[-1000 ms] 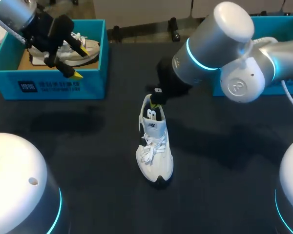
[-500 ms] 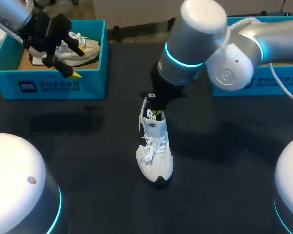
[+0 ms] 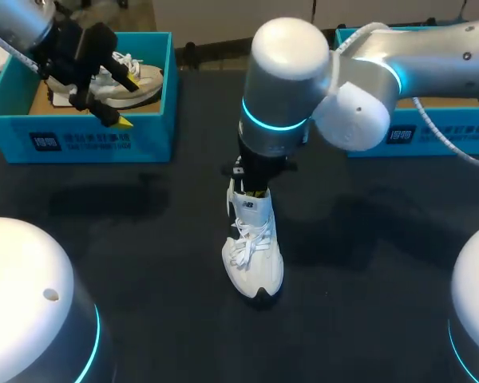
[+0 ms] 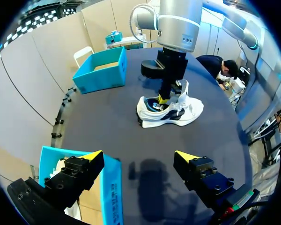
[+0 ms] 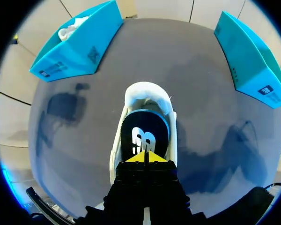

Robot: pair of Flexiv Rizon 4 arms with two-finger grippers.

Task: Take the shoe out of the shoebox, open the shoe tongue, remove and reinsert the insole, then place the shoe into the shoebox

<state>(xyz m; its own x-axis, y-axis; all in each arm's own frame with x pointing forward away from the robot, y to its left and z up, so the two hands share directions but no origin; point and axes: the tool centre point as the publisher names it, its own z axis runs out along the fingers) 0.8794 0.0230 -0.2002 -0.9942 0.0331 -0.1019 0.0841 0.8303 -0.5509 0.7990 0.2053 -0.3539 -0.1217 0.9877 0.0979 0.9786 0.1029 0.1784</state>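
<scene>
A white shoe (image 3: 253, 247) stands upright mid-table, toe towards me; it also shows as the shoe (image 4: 178, 110) and from above as the shoe (image 5: 147, 98). Its black insole (image 5: 145, 133) lies inside. My right gripper (image 3: 251, 185) points down into the heel opening, its yellow tips pressed together, shut, right gripper (image 5: 145, 157) just above the insole's front part; I cannot see anything pinched. My left gripper (image 3: 128, 102) hangs open over the front wall of the left shoebox (image 3: 80, 136), left gripper (image 4: 138, 157) empty, far from the shoe.
The left shoebox holds a second white shoe (image 3: 132, 76). Another blue shoebox (image 3: 431, 136) stands at the back right, box (image 5: 250, 56). My right arm's big elbow (image 3: 291, 88) looms over the table's middle back. Dark tabletop surrounds the shoe.
My right arm has swung left, bringing its wrist upright over the shoe's heel, with the shut gripper staying at the opening. The shoe and left arm have kept still.
</scene>
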